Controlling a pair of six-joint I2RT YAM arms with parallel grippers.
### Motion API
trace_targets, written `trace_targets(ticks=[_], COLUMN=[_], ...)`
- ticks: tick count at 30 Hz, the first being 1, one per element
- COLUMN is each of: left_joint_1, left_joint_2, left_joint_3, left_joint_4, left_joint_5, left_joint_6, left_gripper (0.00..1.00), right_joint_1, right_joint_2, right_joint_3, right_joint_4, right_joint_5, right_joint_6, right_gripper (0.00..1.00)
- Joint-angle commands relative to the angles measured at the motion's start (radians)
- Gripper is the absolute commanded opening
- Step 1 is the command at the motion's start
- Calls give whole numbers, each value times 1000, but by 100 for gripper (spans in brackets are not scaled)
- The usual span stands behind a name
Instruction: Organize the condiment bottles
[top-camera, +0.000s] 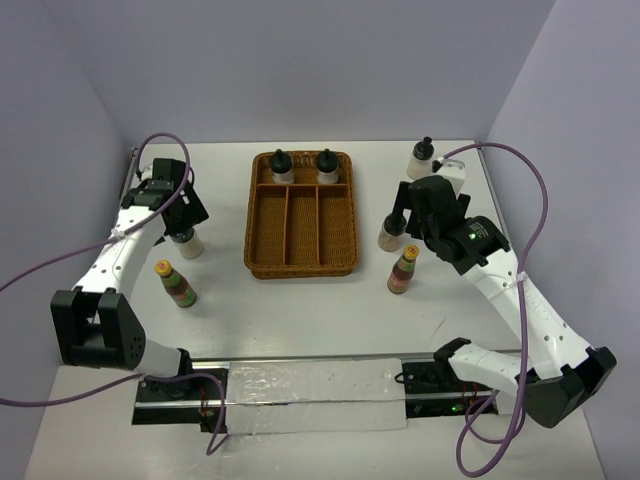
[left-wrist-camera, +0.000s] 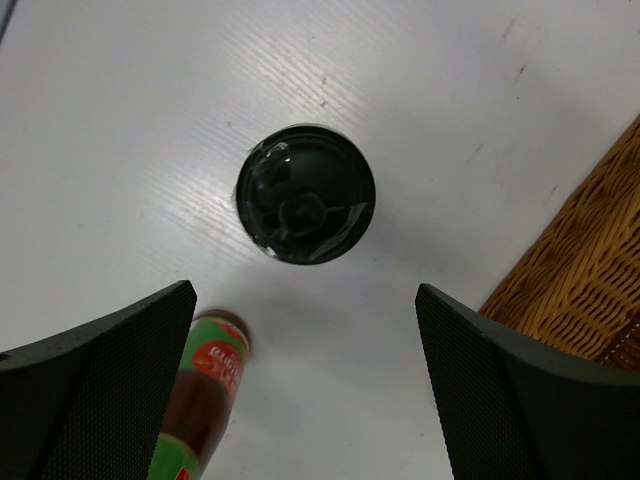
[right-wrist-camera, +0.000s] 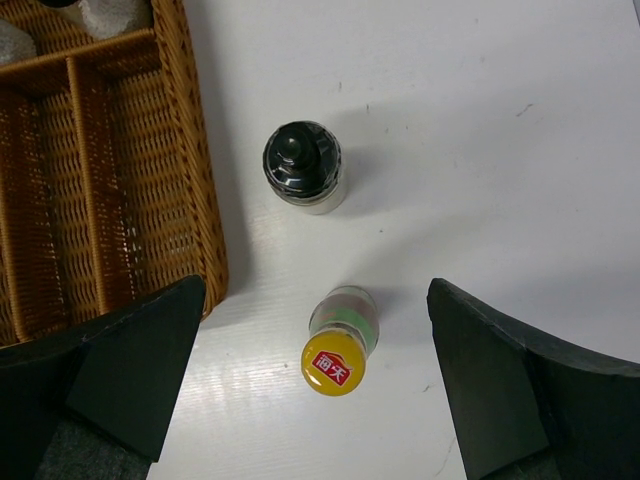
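white table (top-camera: 330, 320), pale lilac walls (top-camera: 300, 70). left gripper (left-wrist-camera: 305, 295), jaws wide, above a black-capped bottle (left-wrist-camera: 305, 195), a yellow-capped bottle (top-camera: 176, 284) beside it. two bottles (top-camera: 282, 165) in the back compartment of the wicker tray (top-camera: 250, 240). right gripper (right-wrist-camera: 316, 290), jaws wide, above another pair (right-wrist-camera: 305, 168); a seventh bottle (top-camera: 422, 158) back right.

Rough, ribbed brown wicker weave on the divided tray (top-camera: 251, 232); smooth white table top (left-wrist-camera: 470, 90), faintly streaked, with a soft sheen; glossy black plastic on the squat bottle's black cap (left-wrist-camera: 305, 195); shiny yellow plastic on the slim bottle's yellow cap (right-wrist-camera: 333, 365); glossy printed red-green label (left-wrist-camera: 215, 365); matt black, finely dimpled finger pads (left-wrist-camera: 110, 385).
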Motion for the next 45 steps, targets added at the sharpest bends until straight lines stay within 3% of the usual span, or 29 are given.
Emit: trace_targets(ticks=[1,16,22,32,33,35,38,45], left_joint_1=[13,67,69,69,69,69,69,68], left_joint_2=[26,118,150,161,157,144,116,43], left_joint_3=[1,-38,-32,-48,-47,-42,-6,222], left_joint_4=[70,202,225,228,227,225,203,95], left_joint_5=[25,-14,-11,-4,-5,-8,-17,30], left_joint_6=[-23,-56,-54,-57,-57,-50,-11,86], left_gripper=[99,99,88,81,75,46,11,10], right_joint_1=[4,7,4,6,5,6,6,5], right_joint_2=[-11,12,19,23,23,22,24,21], right_joint_3=[27,34,36,39,41,43,48,54], right_joint_4=[40,35,37,34,33,32,31,33], right_joint_5=[1,-1,-4,-4,-5,-5,-5,-2], right_joint_6=[-10,-13,-7,-7,-8,-9,-10,-10], right_gripper=[100,100,100,100,100,100,100,100])
